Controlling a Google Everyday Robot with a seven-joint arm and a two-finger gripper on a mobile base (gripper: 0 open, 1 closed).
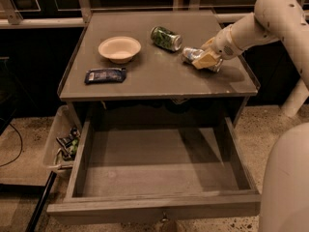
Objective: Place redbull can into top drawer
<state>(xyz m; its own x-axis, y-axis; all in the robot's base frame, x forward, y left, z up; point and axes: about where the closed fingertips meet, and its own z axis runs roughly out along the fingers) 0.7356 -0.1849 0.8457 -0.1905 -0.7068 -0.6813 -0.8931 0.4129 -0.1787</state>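
Your gripper (206, 60) sits at the right side of the tabletop (145, 81), right at the redbull can (189, 55), and you cannot tell whether it has closed on it. The open top drawer (154, 175) lies at about 7 o'clock from it, below the table. The can lies on its side, long axis 10 to 4 o'clock, free end showing at 10.
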